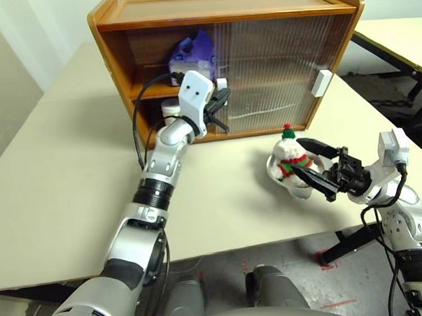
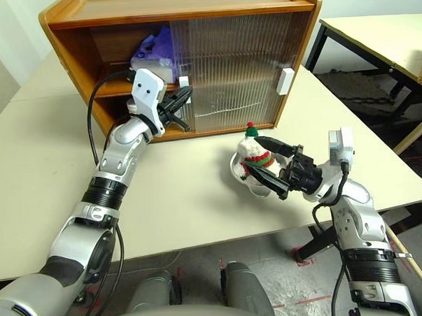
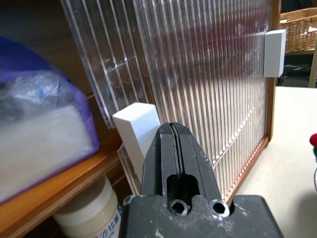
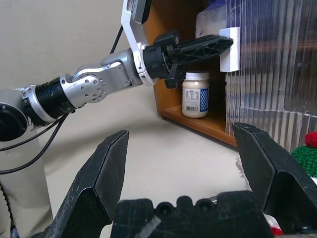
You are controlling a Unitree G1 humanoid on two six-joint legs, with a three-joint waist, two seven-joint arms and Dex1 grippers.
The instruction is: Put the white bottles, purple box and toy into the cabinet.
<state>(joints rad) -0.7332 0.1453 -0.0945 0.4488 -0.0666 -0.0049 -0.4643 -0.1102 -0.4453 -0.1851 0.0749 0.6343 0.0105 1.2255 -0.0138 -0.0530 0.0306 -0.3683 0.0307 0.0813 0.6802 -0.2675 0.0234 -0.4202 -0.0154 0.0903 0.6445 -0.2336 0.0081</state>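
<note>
While our left gripper point(image 2: 182, 100) is pressing its clenched fingers against the white handle point(image 4: 231, 48) of the cabinet's point(image 1: 226, 17) ribbed sliding door point(image 1: 277, 71), we are holding our right gripper point(image 1: 316, 169) with jaws spread wide beside the plush toy point(image 1: 292, 156) in its silver bowl point(image 1: 276, 173), grasping nothing. That toy is sitting on the tabletop, just before the cabinet. Behind the open left side, the purple tissue box point(image 1: 192, 55) is resting on the inner shelf and one white bottle point(image 4: 195, 101) is standing on the cabinet floor below. We judge that a slipping fingertip could leave the opening too narrow, and a clumsy closing could tip the shallow bowl or knock the toy toward the edge.
</note>
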